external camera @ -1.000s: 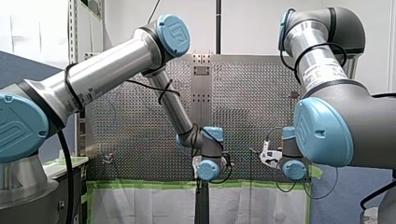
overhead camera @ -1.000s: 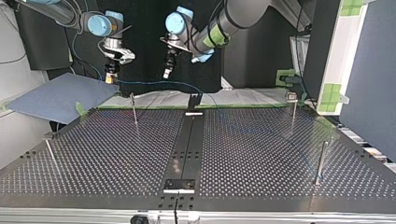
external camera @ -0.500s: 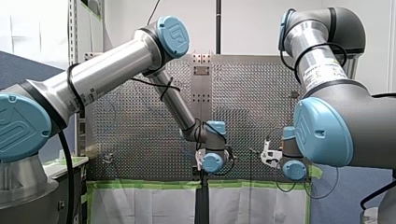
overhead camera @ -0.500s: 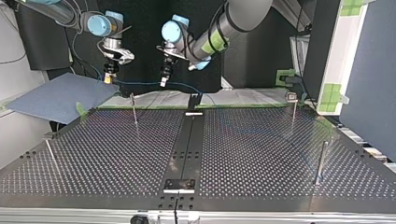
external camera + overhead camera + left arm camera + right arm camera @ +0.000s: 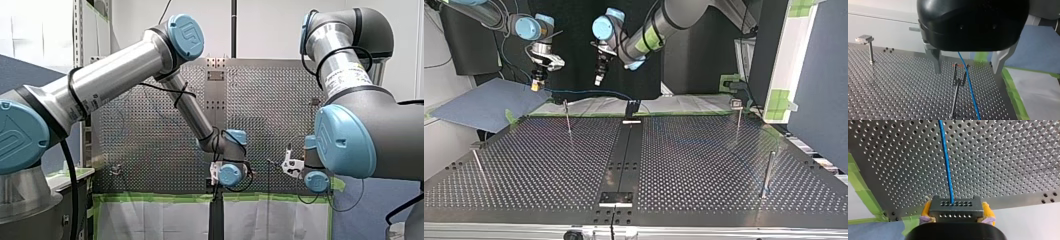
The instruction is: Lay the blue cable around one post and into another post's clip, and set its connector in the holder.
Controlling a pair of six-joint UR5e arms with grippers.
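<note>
**Left gripper closes in along the cable**

Top view, upper left of centre: my left gripper (image 5: 598, 79) has drifted left over the last second, nearer my right gripper (image 5: 537, 84). Its metal fingers stand spread, and the blue cable (image 5: 969, 85) runs loose between them. The forked clip post (image 5: 958, 81) is just beside the line. My right gripper's yellow pads pinch the connector (image 5: 955, 210). The cable hangs in the air and is not yet routed. Likely lining up for the clip.

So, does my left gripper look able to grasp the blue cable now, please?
Probably yes: the blue cable lines up between my left gripper's open fingers, just below them, nothing in between; my right gripper holds its connector.
</note>
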